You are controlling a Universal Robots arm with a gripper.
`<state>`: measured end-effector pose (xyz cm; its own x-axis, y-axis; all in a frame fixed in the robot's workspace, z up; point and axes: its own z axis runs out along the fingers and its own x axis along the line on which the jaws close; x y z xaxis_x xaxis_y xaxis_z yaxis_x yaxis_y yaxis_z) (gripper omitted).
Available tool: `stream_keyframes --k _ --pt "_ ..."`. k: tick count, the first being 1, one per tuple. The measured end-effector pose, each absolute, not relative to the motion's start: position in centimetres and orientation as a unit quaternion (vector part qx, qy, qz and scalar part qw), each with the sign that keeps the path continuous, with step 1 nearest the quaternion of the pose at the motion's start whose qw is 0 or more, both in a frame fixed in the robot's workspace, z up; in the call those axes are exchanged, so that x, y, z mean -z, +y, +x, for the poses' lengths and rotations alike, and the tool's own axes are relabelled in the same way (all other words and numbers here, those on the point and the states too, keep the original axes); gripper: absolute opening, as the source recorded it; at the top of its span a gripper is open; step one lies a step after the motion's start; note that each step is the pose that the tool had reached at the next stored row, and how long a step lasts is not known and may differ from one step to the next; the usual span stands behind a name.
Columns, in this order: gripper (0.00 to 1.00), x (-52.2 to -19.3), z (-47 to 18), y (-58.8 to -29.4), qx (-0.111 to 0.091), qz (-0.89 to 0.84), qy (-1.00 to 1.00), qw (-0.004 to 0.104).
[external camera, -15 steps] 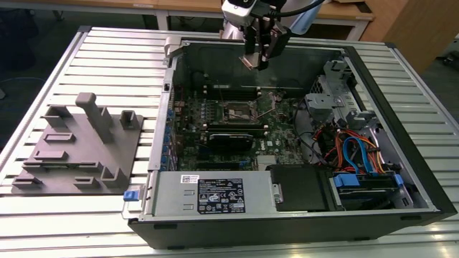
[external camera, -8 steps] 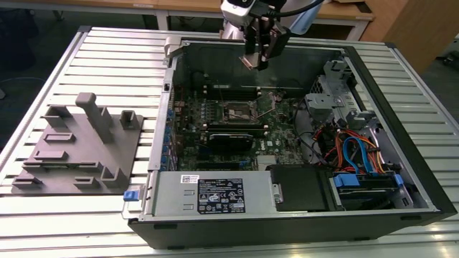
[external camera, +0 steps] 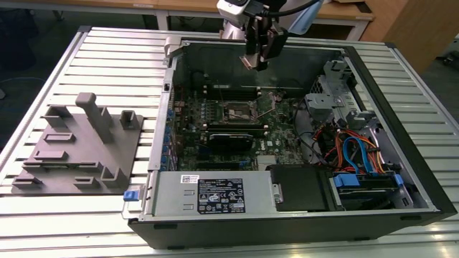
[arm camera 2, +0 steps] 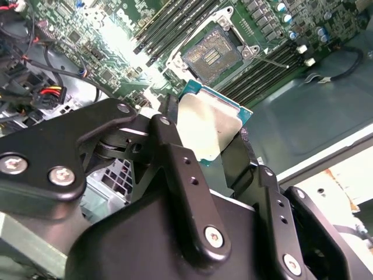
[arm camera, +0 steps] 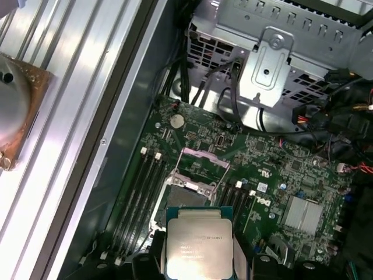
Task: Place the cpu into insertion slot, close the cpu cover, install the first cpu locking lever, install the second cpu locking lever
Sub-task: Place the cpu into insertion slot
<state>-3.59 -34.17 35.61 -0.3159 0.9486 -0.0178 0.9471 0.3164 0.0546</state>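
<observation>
From my remote station I see the jaws clamped on the chip (arm camera 2: 208,123), one black finger (arm camera 2: 170,143) against each of two opposite edges. Its dull silver top faces the cameras in both wrist views, and it hangs in the air, touching nothing else.

The socket (arm camera: 185,197) lies on the green board (arm camera: 274,169) below the chip and well apart from it. Its dark centre is bare, so nothing is seated there yet. The cover (arm camera: 204,157) stands swung up off the socket, at the edge away from the chip. In the second wrist view a thin metal lever (arm camera 2: 273,59) lies out across the long black memory slots (arm camera 2: 265,70) just beside the socket.

In the exterior view the arm's tool hangs over the far part of the open computer case (external camera: 423,177), above the socket (external camera: 240,112) and high off the board. The case lies on its side on the slatted metal desk (external camera: 107,59). A grey plastic fixture plate (external camera: 79,156) sits on the desk at the exterior view's left, clear of the case.
</observation>
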Motion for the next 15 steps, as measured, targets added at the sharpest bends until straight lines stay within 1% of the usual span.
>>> stream_keyframes --k 15 --pt "0.54 -35.61 -3.59 -34.17 -0.016 0.603 0.797 0.024"
